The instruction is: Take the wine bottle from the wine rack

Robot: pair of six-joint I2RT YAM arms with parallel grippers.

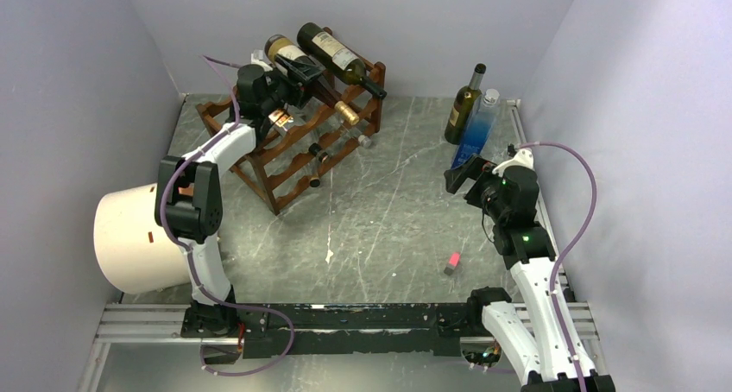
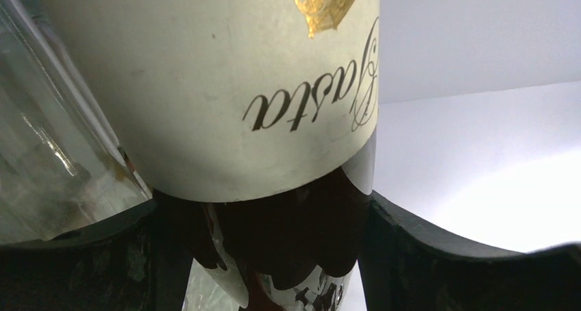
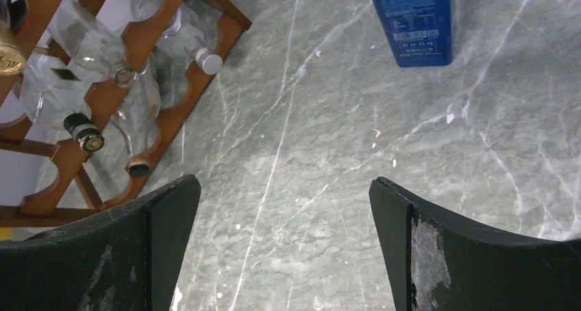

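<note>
The reddish-brown wine rack [image 1: 289, 154] stands at the far left of the table. Two dark wine bottles lie on its top tier. My left gripper [image 1: 298, 79] is over the left one, a wine bottle [image 1: 280, 47] with a gold-capped neck. In the left wrist view this bottle's cream label [image 2: 226, 85] and dark glass fill the space between the fingers, and my left gripper [image 2: 264, 212] is shut on it. The second bottle [image 1: 338, 58] lies beside it. My right gripper [image 1: 462, 174] hangs open over bare table [image 3: 284, 188], holding nothing.
A green bottle [image 1: 464, 105] and a blue-labelled clear bottle [image 1: 480, 126] stand at the back right, the blue label [image 3: 410, 23] just beyond my right fingers. Clear bottles [image 3: 55, 98] lie in the rack's lower tiers. A white bucket [image 1: 129, 237] lies at the left. A small pink piece [image 1: 451, 263] rests near front.
</note>
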